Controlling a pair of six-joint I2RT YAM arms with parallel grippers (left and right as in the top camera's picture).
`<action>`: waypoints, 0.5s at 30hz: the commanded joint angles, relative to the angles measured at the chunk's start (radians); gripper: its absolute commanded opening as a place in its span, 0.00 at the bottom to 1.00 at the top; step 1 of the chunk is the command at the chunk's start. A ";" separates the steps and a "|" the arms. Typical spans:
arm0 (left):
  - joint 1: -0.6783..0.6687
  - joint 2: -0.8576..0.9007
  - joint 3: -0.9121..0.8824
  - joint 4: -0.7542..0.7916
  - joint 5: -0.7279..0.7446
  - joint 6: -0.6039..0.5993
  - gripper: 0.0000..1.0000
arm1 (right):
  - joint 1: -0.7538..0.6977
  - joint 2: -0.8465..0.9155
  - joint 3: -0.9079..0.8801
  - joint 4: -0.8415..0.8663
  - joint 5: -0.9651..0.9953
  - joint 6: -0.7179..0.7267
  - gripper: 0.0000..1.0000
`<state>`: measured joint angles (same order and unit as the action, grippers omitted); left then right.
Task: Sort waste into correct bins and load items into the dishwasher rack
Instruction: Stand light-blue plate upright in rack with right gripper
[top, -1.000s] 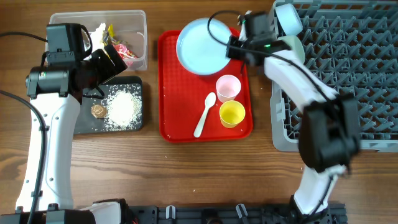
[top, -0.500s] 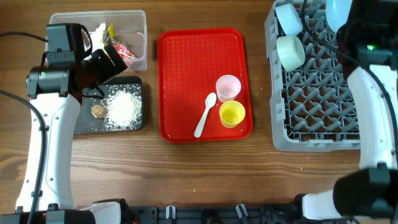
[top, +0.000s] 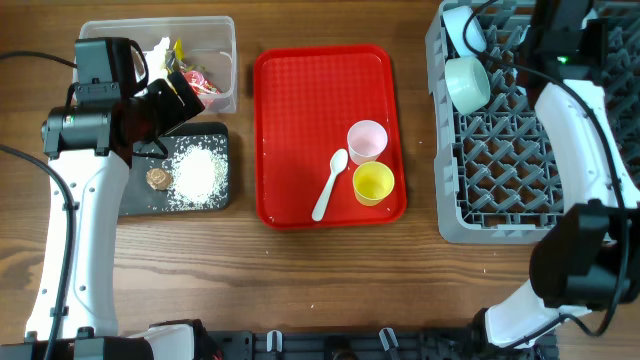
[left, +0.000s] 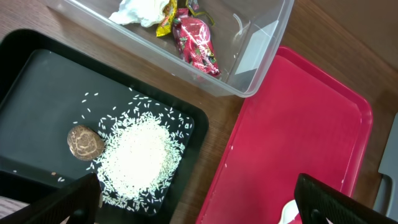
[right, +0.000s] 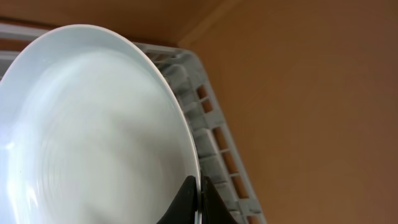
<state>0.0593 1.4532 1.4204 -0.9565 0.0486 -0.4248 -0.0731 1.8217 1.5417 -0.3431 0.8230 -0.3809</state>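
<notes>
My right gripper (right: 199, 196) is shut on the rim of the pale blue plate (right: 93, 137), held on edge over the far corner of the grey dishwasher rack (top: 500, 190). Two pale blue bowls (top: 467, 84) stand in the rack's far left. The pink cup (top: 367, 140), yellow cup (top: 373, 183) and white spoon (top: 329, 185) lie on the red tray (top: 300, 120). My left gripper (left: 199, 208) is open and empty above the black tray (left: 37, 81), which holds rice (left: 140, 155) and the brown piece (left: 85, 142). The clear tub (left: 261, 68) holds wrappers (left: 196, 40) and tissue (left: 140, 9).
The rack's upright pegs (top: 510, 140) fill its middle and near part. The red tray lies between the bins and the rack. Bare wooden table (top: 300, 280) runs along the front.
My right arm carried the plate from the red tray's far end over to the rack's far side. The left arm has not moved.
</notes>
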 joint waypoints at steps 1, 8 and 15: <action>0.005 0.004 0.005 0.002 -0.017 -0.010 1.00 | 0.023 0.054 0.002 0.009 -0.028 -0.010 0.04; 0.005 0.004 0.005 0.002 -0.017 -0.010 1.00 | 0.024 0.091 0.002 0.070 -0.031 0.084 1.00; 0.005 0.004 0.005 0.002 -0.017 -0.010 1.00 | 0.030 -0.148 0.003 0.089 -0.032 0.289 1.00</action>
<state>0.0593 1.4532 1.4204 -0.9569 0.0486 -0.4248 -0.0509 1.8374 1.5398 -0.2565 0.7971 -0.2031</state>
